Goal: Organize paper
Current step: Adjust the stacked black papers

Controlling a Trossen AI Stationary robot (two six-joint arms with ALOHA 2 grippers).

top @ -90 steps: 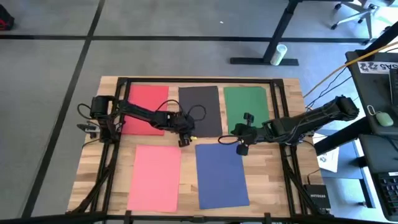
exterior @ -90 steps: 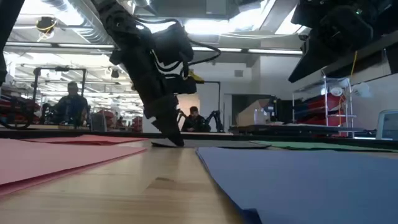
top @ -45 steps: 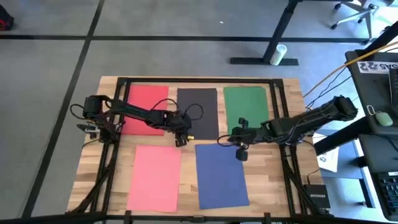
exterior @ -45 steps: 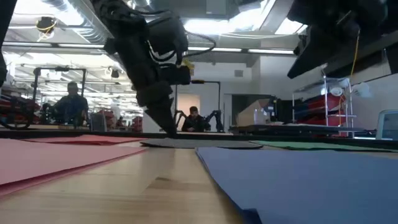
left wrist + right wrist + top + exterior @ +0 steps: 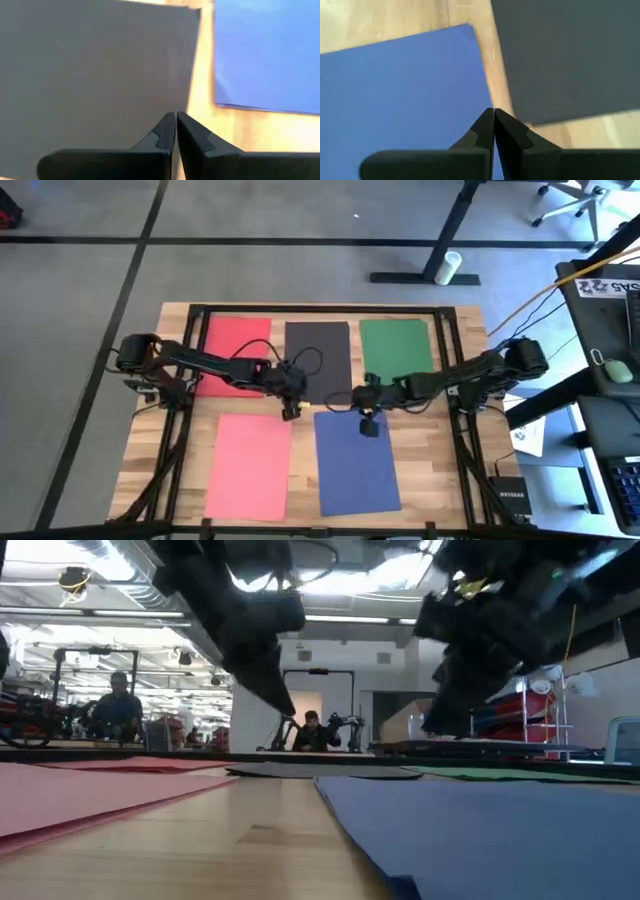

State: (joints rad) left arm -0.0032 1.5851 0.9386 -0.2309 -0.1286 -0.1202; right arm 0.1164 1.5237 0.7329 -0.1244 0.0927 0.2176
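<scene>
Five paper sheets lie flat on the wooden table. Red [image 5: 238, 355], black [image 5: 318, 360] and green [image 5: 396, 352] form the far row. Pink [image 5: 250, 465] and blue [image 5: 356, 462] form the near row. My left gripper [image 5: 290, 411] is shut and hovers over the black sheet's near edge [image 5: 100, 75]; the low view shows its tip [image 5: 283, 705] raised off the table. My right gripper [image 5: 340, 403] is shut too. It hangs above the wooden strip between the blue sheet [image 5: 405, 95] and the black sheet [image 5: 570, 55], clear of the table [image 5: 440, 725].
Black frame rails [image 5: 190, 340] run along the table's far, left and right sides. A desk with equipment [image 5: 610, 330] stands past the right edge. In the low view, people [image 5: 115, 705] sit in the room beyond. Bare wood [image 5: 300, 460] shows between the pink and blue sheets.
My left gripper, which rested its shut tips on the black sheet's near edge, has moved a little toward the table's left and lifted off it. My right gripper has travelled toward the table's left and come lower, ending over the gap between the blue and black sheets.
</scene>
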